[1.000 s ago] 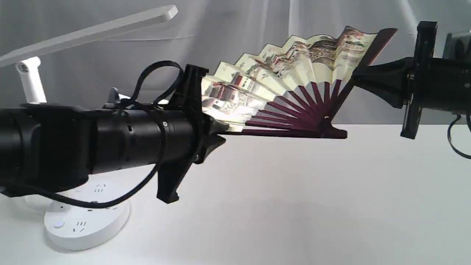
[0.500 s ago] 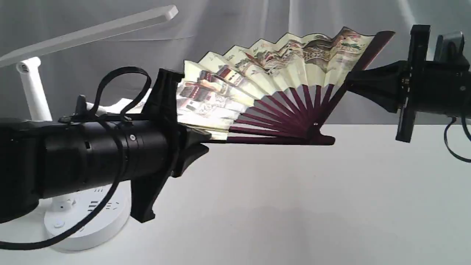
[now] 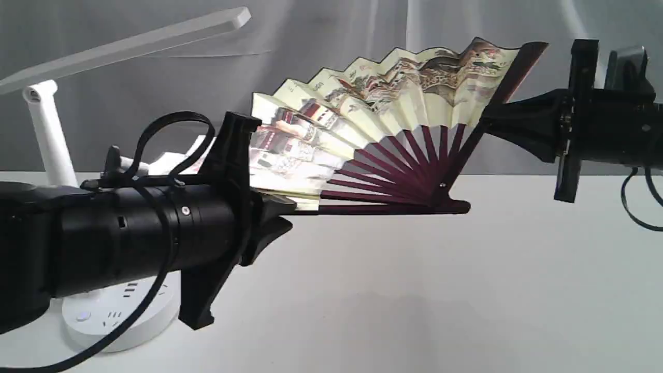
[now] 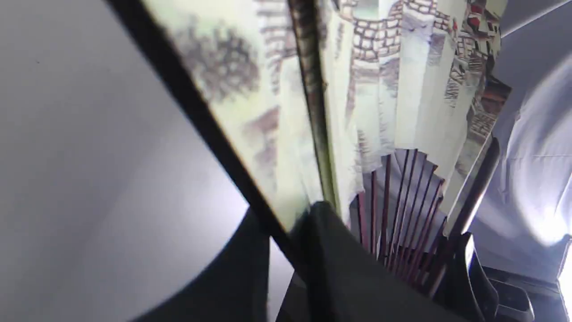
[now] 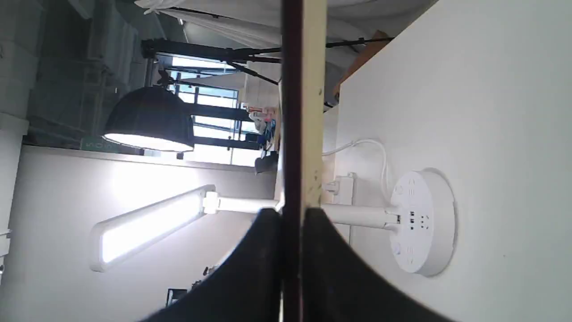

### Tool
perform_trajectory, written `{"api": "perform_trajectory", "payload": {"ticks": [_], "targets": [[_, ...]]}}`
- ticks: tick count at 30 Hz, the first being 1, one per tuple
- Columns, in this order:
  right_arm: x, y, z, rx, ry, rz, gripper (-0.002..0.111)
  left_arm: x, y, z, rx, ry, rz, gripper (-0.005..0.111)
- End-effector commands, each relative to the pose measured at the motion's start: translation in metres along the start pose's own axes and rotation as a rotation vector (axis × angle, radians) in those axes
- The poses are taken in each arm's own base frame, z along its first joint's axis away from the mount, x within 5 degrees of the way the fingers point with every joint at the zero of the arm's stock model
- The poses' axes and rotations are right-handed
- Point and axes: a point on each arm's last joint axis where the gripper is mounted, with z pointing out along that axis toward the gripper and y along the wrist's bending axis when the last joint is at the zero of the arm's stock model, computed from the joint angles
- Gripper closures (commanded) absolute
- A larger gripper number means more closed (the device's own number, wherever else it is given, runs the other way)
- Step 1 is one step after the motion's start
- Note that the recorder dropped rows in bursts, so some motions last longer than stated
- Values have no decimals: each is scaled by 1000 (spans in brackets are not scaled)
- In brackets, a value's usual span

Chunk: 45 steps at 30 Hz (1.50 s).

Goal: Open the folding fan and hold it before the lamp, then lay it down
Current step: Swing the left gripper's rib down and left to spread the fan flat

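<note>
A grey draped cloth [image 3: 336,67] hangs behind a plain white desk [image 3: 466,290]. The folding fan [image 3: 393,98] is held spread wide in the air above the desk, clear of its surface and to the right of the lamp [image 3: 124,44] in the exterior view. Its cream pleats are printed with village houses, and its dark purple-brown ribs [image 3: 399,166] meet at a pivot low on the right. The left fingers [image 3: 272,204] are clamped on the lower guard, which lies about level. The right fingers [image 3: 513,122] are clamped on the other guard, which slants up to the right. The left wrist view alone gives the pleats close up, with a stone-wall print. Only the right wrist view shows the underside of the lamp's bar head glowing, a white cord [image 5: 371,147] at its round base [image 5: 422,221], a studio softbox [image 5: 147,120] and bright windows beyond.
</note>
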Motion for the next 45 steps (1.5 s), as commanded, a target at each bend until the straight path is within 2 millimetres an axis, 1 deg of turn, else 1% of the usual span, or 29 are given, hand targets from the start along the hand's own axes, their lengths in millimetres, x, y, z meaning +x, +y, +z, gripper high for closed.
{"api": "perform_trajectory", "payload": {"ticks": [1,5,8,12,14,18,22,25,28,30,35,40,45], "targets": [[-7,11,-4,-52,-74,-4,108,-1,4,-4,-11,-30,111,107],[-6,11,-4,-53,-72,-4,108,-2,-1,-11,11,-41,111,107],[-2,13,3,-56,-52,-8,108,-3,-2,-15,18,-51,111,107],[5,15,15,-62,-17,-23,108,-4,7,-20,-4,-69,102,107],[6,15,17,-63,-11,-23,108,-5,11,-24,-8,-74,98,107],[10,16,22,-65,4,-27,108,-9,14,-37,0,-114,97,107],[12,17,25,-67,16,-27,108,-14,10,-55,32,-173,97,107],[19,19,34,-72,43,-29,108,-16,10,-64,49,-194,94,107],[24,20,41,-76,65,-30,108,-16,15,-69,47,-199,95,107],[26,21,43,-78,74,-31,108,-16,21,-72,34,-197,76,107],[27,21,44,-78,75,-31,108,-18,37,-83,15,-211,72,107],[27,21,47,-68,69,-38,108,-23,37,-101,54,-262,70,107],[33,21,56,-52,75,-40,108,-26,38,-109,65,-301,66,107]]}}
